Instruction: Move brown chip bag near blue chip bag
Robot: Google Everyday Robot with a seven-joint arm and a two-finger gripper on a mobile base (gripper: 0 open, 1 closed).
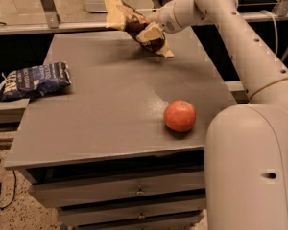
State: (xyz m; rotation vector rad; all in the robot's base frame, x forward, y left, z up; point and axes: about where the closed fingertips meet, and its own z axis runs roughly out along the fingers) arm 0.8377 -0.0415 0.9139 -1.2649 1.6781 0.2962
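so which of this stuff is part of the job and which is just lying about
Job: brown bag, in the jaws of the gripper above the table's far side; blue bag, at the left edge.
Lying about: apple, front right.

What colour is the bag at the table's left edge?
Navy blue bag with white lettering, camera view. End effector holds the brown bag at the far side.

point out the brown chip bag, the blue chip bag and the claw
brown chip bag (pixel 129 19), camera view, its dark middle
blue chip bag (pixel 36 80), camera view, its printed middle
claw (pixel 151 34), camera view, between its fingertips, clamped on the brown chip bag, top centre
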